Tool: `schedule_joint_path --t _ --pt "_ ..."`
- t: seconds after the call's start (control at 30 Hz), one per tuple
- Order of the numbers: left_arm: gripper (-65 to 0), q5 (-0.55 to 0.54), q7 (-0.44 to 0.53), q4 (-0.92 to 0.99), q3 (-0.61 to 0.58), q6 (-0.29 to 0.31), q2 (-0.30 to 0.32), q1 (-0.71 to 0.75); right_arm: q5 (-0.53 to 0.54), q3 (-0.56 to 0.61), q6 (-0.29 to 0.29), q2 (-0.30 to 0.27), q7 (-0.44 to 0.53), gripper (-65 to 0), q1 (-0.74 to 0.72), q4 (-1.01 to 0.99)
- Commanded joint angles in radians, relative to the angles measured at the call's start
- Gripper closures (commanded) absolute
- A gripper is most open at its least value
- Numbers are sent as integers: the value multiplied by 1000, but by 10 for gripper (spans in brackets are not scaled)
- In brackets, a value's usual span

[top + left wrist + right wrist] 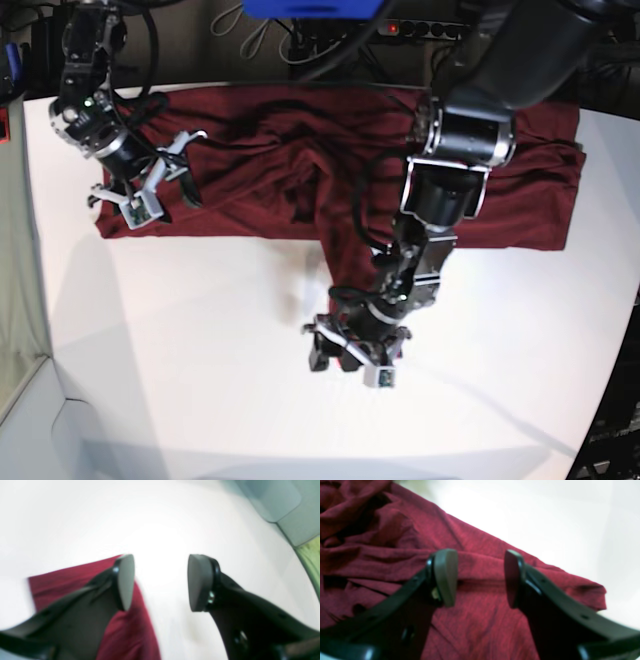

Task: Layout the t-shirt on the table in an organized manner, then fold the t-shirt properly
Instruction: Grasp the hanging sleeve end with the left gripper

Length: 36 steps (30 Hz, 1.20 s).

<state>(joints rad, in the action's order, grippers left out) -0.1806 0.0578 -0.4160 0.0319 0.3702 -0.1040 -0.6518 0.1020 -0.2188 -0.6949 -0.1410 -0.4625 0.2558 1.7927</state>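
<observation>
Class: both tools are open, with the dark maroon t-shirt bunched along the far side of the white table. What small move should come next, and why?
Probably lower the right tool onto the dark maroon knit t-shirt and close on the fold under it. Its open jaws hang over creased cloth near a corner. The left tool is open over the bare white table beside a tongue of cloth.

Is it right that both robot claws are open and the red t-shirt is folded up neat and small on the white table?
Not quite. Both the left gripper and the right gripper are open, and the table is white, but the t-shirt is not folded small. The base view shows it spread wide across the far side, rumpled and creased in the middle.
</observation>
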Motion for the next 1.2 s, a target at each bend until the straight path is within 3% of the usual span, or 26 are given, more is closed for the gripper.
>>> schedule_joint_path --t 0.0,0.1,0.2,0.27,0.87,0.97,1.03,1.17 --pt "-328 6 40 10 1 10 -10 -30 17 -3 -3 -7 21 -306 -8 29" --pt "-328 22 92 52 7 -6 -13 -30 17 -3 -3 -7 -3 -306 -8 60" --pt "-328 22 126 84 6 -89 -7 -24 17 -3 -3 -9 -14 -306 -8 78" --pt "-328 23 141 108 0 -113 10 -24 17 -1 -3 -9 -14 -306 -8 78" --pt "-326 26 135 196 -3 -141 3 -24 17 0 -3 -9 -15 -306 -8 78" --pt "-323 80 135 197 -42 -141 5 -23 17 2 -3 -9 -15 -306 -8 78" --pt "-288 129 135 197 -86 -141 5 0 17 2 -3 -9 -15 -306 -8 78" --pt "-152 175 133 197 -105 -161 11 17 17 -3 -3 -9 -15 -306 -8 78"
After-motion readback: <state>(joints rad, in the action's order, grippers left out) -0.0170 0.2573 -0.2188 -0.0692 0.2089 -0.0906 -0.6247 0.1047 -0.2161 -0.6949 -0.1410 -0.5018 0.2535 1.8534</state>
